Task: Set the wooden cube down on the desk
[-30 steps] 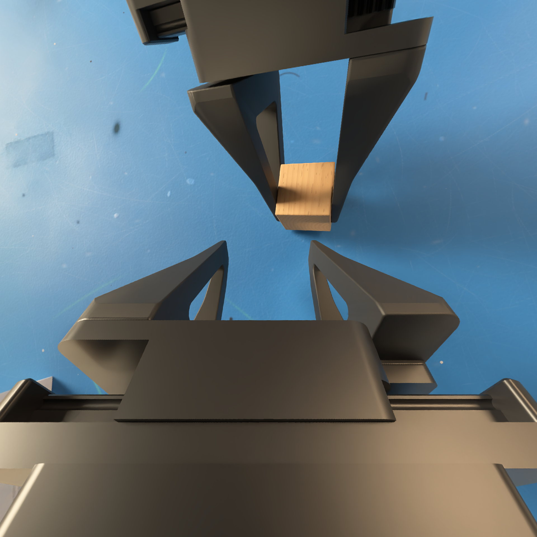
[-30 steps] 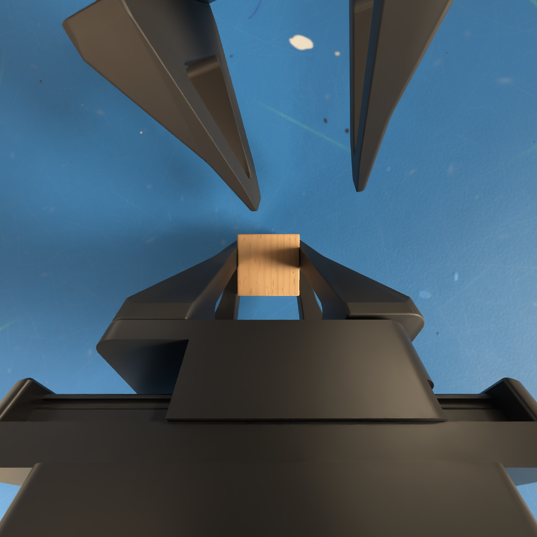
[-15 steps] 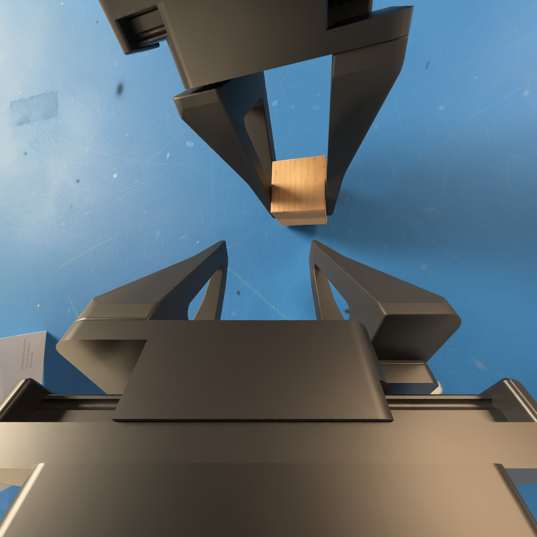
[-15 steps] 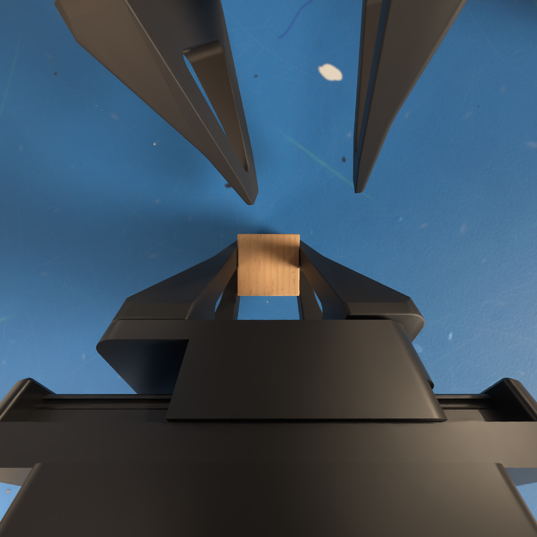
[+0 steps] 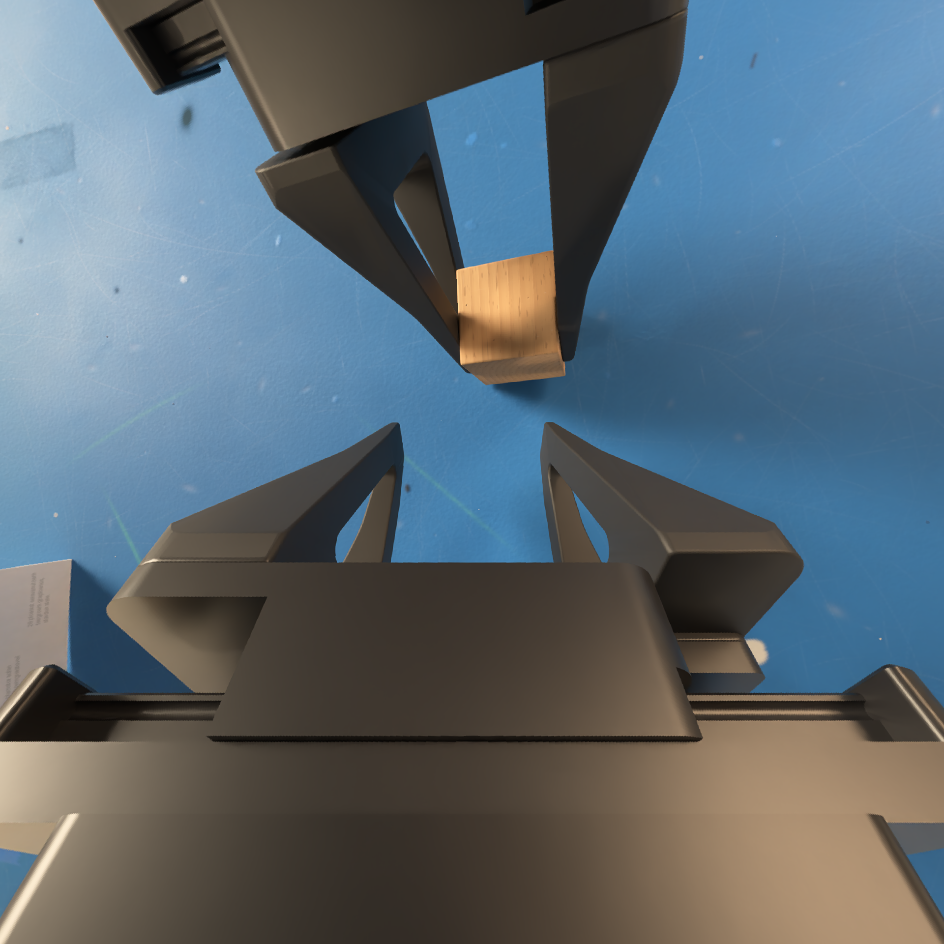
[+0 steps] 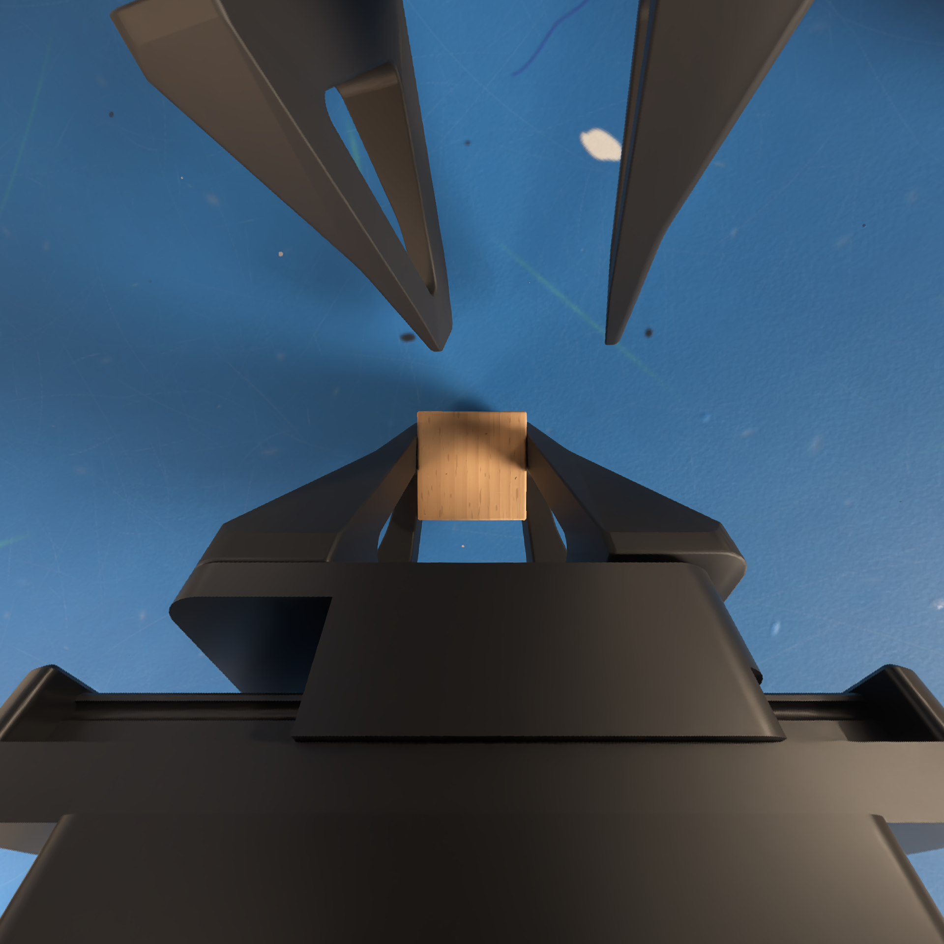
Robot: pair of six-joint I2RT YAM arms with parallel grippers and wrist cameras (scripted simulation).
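The light wooden cube (image 6: 471,466) is clamped between my right gripper's (image 6: 472,424) two dark fingers, just above the blue desk (image 6: 153,408). A small dark shadow lies close under the cube. In the left wrist view the cube (image 5: 505,311) hangs in the right gripper (image 5: 513,352), which points in from the top of the frame. My left gripper (image 5: 471,426) is open and empty, with its tips a short way in front of the cube. It also shows in the right wrist view (image 6: 523,345), open, opposite the cube.
A grey printed sheet (image 5: 30,623) lies on the desk at the lower left of the left wrist view. A faded tape patch (image 5: 38,153) and a white spot (image 6: 600,144) mark the scratched blue surface.
Both grippers have shifted over the desk, and the grey sheet has come into the left wrist view. The cube's shadow has tightened beneath it. The right gripper's grip is unchanged and the left stays open.
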